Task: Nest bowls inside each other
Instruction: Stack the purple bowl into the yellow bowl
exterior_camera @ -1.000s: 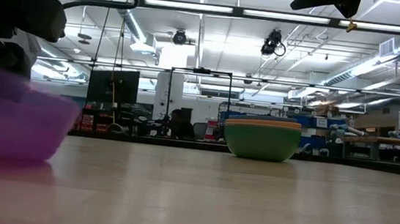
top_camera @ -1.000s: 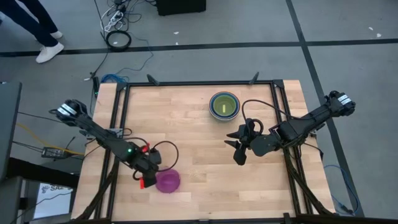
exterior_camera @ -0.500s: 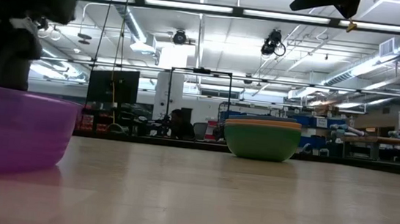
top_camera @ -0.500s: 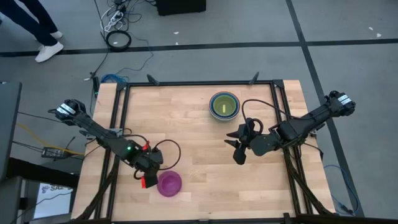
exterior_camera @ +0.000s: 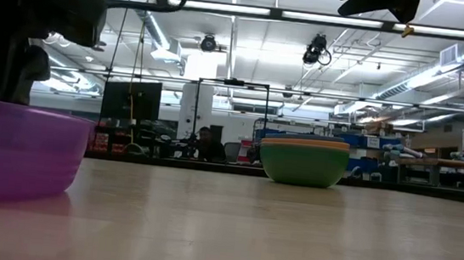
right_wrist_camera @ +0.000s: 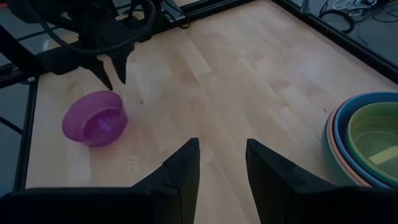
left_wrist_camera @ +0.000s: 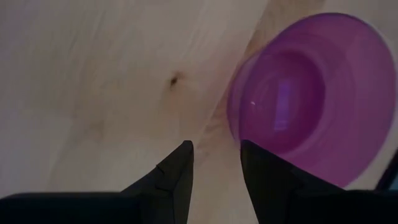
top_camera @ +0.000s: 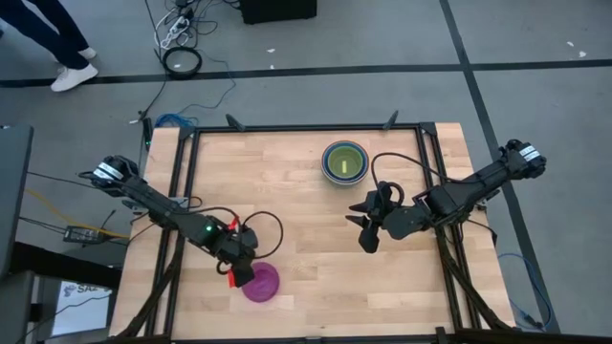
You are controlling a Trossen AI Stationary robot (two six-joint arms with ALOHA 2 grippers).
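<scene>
A purple bowl (top_camera: 260, 284) (left_wrist_camera: 317, 93) rests on its base near the table's near-left corner, open side up. My left gripper (top_camera: 241, 271) (left_wrist_camera: 216, 155) is open and points steeply down just beside the bowl's left rim, with nothing between its fingers. A stack of nested bowls (top_camera: 344, 162) (exterior_camera: 303, 162) stands at the far middle, its outermost bowl green. My right gripper (top_camera: 366, 232) (right_wrist_camera: 222, 152) hangs open and empty above the table's right half, between the stack and the purple bowl (right_wrist_camera: 94, 118).
Bare wood lies between the purple bowl and the stack. Black frame rails (top_camera: 182, 191) run along the table's edges, and cables loop from both arms. A person's legs (top_camera: 57, 48) show on the floor beyond the far-left corner.
The purple bowl, tilted a second ago, has settled level on the table and slid slightly toward the near edge. My left gripper has moved a little toward the table's right, staying beside the bowl. My right arm has kept still.
</scene>
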